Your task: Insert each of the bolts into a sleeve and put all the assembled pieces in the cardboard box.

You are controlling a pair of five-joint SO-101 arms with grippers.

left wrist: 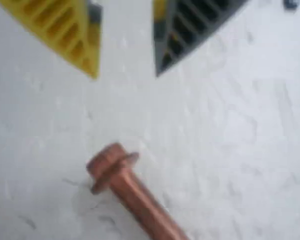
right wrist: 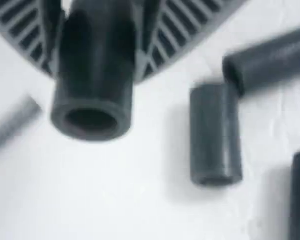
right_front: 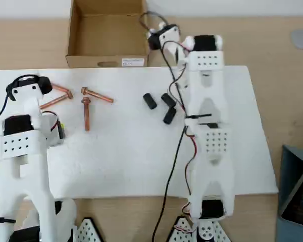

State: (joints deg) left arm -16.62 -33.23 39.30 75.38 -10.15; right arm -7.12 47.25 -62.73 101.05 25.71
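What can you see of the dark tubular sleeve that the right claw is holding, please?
The dark grey tubular sleeve is a short, thick-walled cylinder, smooth and matt like rubber or plastic, with a rounded rim around a hollow bore. The right claw is shut on it, its ribbed fingers pressing both sides of its far end, the open end left free. It seems to hang clear of the white foam mat, touching nothing else; three similar loose sleeves lie nearby.

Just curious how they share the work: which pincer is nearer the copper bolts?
Left. The left pincer hangs open right by a bolt; the right pincer grips a sleeve beside the loose sleeves.
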